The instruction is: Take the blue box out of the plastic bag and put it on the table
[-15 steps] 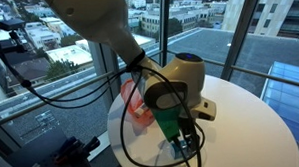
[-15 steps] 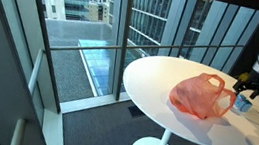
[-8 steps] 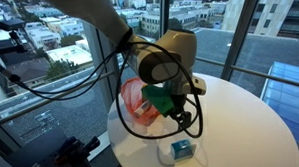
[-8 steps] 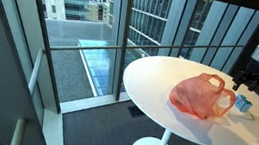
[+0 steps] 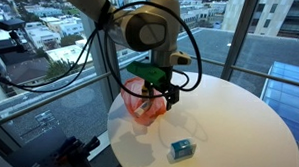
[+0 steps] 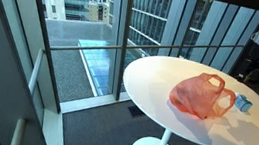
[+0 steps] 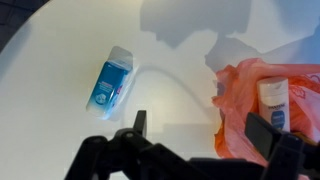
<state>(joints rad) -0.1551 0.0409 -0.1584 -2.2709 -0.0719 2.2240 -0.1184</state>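
Note:
The blue box [image 5: 181, 148] lies flat on the round white table [image 5: 241, 120], near its front edge, apart from the orange plastic bag [image 5: 140, 106]. In an exterior view the box [image 6: 244, 102] lies just beside the bag [image 6: 200, 95]. In the wrist view the box [image 7: 110, 82] lies at the left and the bag [image 7: 262, 105] at the right, with a white-and-blue item [image 7: 272, 97] showing inside it. My gripper [image 5: 163, 96] hangs open and empty above the table between bag and box; its fingers [image 7: 205, 128] frame bare tabletop.
The table [image 6: 159, 81] stands by tall windows with a railing and a city view. Black cables hang from the arm [image 5: 138, 29] over the bag side of the table.
The gripper has risen away from the table, leaving the blue box lying on the tabletop. The arm has pulled up and back.

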